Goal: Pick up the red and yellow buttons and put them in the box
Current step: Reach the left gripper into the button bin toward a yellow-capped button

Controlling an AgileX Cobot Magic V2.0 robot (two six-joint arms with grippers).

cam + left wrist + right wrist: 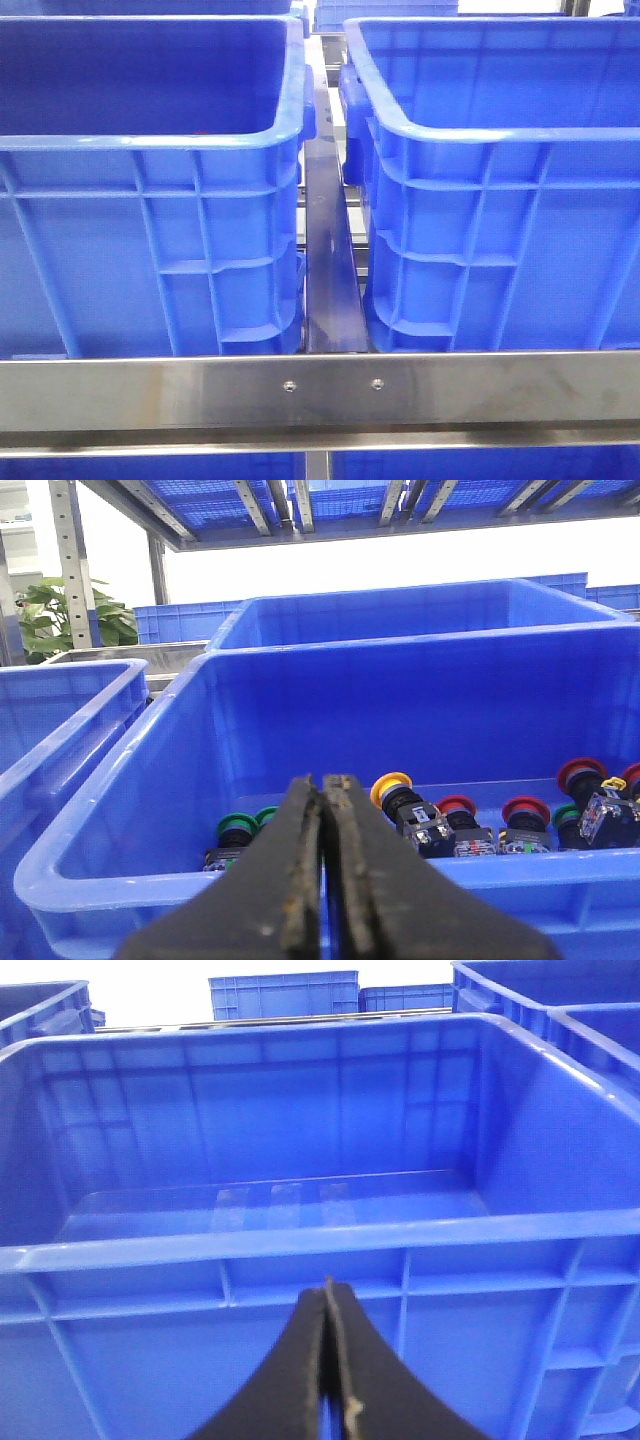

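In the left wrist view, push-button switches lie on the floor of a blue crate (120, 880). One has a yellow cap (391, 784); four show red caps (457, 805), (526, 809), (581, 772). My left gripper (324, 780) is shut and empty, outside the crate's near wall and above its rim. In the right wrist view my right gripper (327, 1285) is also shut and empty, in front of the near wall of an empty blue box (300, 1240). The front view shows no gripper and no button.
Green-capped switches (238, 826) lie in the same crate, beside the yellow one. The front view shows two tall blue crates (150, 140), (480, 130) with a narrow gap (328, 260) between them, behind a steel rail (320, 390). More blue crates stand behind and beside.
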